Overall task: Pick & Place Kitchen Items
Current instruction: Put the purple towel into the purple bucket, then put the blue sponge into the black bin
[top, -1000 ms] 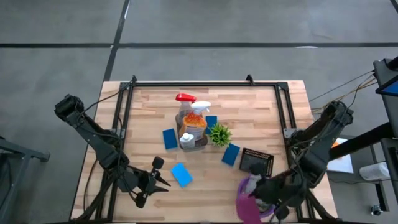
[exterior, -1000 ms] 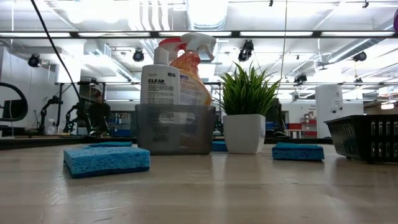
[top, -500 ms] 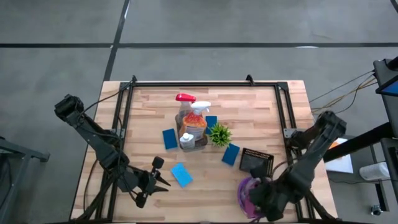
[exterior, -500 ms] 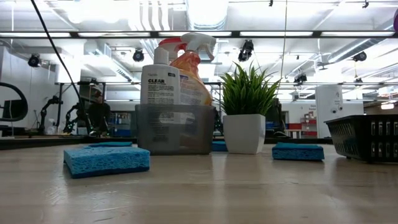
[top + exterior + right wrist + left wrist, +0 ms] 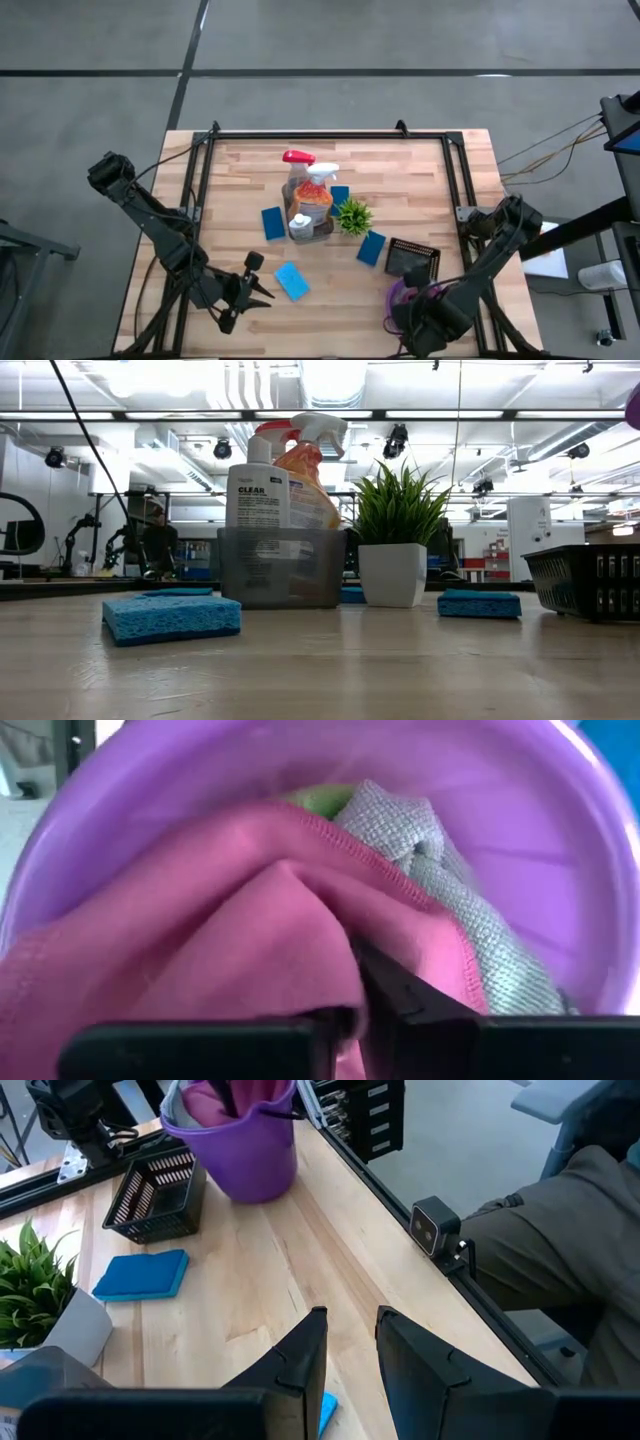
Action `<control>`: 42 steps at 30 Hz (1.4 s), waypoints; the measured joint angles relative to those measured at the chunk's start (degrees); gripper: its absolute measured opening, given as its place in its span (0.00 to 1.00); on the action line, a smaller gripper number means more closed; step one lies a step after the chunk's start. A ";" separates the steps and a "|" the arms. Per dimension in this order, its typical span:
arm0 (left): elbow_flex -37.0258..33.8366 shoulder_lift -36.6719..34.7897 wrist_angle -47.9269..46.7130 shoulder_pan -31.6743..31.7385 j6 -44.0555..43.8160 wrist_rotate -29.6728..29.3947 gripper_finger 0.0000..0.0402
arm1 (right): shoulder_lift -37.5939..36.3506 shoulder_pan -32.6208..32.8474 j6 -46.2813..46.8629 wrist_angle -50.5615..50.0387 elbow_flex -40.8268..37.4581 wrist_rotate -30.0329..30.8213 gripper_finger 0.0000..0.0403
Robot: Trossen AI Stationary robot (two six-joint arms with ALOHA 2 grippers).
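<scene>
High view: the wooden table carried the whole spread, with the left arm folded along its left edge and the right arm bent down over the near right corner. The left gripper waited well above the near left part of the table, its fingers parted with bare wood showing between them. The right gripper was plunged into a purple bucket at the near right, just beside a black basket. Inside the bucket, the wrist camera showed the fingers pinched together on a fold of the magenta cloth, with the grey cloth against it and a sliver of the green cloth behind; how firm the grip was is hard to judge, since the cloth hid most of the fingers.

At the table's middle a grey caddy held the clear spray bottle with its red trigger and the orange one with its white trigger. A small potted plant stood just right of the caddy.

Four blue sponges lay flat around them: one left of the caddy, one behind the plant, one between plant and basket, and one nearest the left gripper.
</scene>
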 joint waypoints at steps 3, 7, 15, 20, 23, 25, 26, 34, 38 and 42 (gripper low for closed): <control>0.00 0.00 0.00 0.00 0.00 0.00 0.23 | 0.04 0.00 1.31 -0.73 0.88 1.02 0.12; 0.00 0.02 0.00 0.00 0.00 0.00 0.23 | -0.10 0.02 2.34 -1.88 2.81 2.92 0.28; 0.00 0.04 0.00 0.00 -0.01 0.02 0.23 | -0.18 0.24 5.69 -7.95 7.76 2.81 0.62; 0.00 0.04 0.00 0.00 0.00 0.02 0.23 | -0.18 0.97 8.56 -13.92 12.10 2.72 0.71; 0.00 0.04 0.00 0.00 -0.01 0.02 0.23 | -0.18 1.43 9.74 -16.21 14.78 2.84 0.72; 0.00 0.04 0.00 0.00 0.00 0.02 0.23 | -0.18 1.75 9.80 -16.15 16.33 3.69 0.72; 0.00 0.04 0.00 0.00 -0.02 0.02 0.23 | -0.18 1.91 9.72 -16.15 17.10 4.89 0.72; 0.00 0.14 0.24 0.03 -0.52 0.02 0.23 | -0.22 1.93 6.86 -16.11 19.27 16.90 0.66; 0.00 1.19 1.31 0.41 -3.90 -1.07 0.23 | -0.02 0.96 4.08 -15.54 18.60 21.48 0.57; 0.00 3.68 0.80 1.19 -8.92 -2.82 0.23 | 0.47 0.64 -0.39 -12.80 18.58 26.46 0.48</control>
